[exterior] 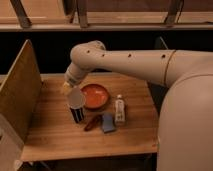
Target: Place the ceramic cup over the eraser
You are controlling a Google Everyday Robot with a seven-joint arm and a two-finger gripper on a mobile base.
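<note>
The off-white ceramic cup [76,98] hangs upside down over the eraser [77,115], a dark navy block with white stripes standing upright on the wooden table [55,132]. My gripper [68,88] sits at the cup's upper left, shut on the ceramic cup. The cup's lower edge overlaps the top of the eraser in this view; whether they touch I cannot tell. My arm reaches in from the right.
An orange bowl [95,96] sits right of the cup. A white bottle-like thing [119,110], a light blue pad [108,123] and a small reddish-brown object [91,124] lie near the eraser. A wooden panel [19,97] stands along the table's left side.
</note>
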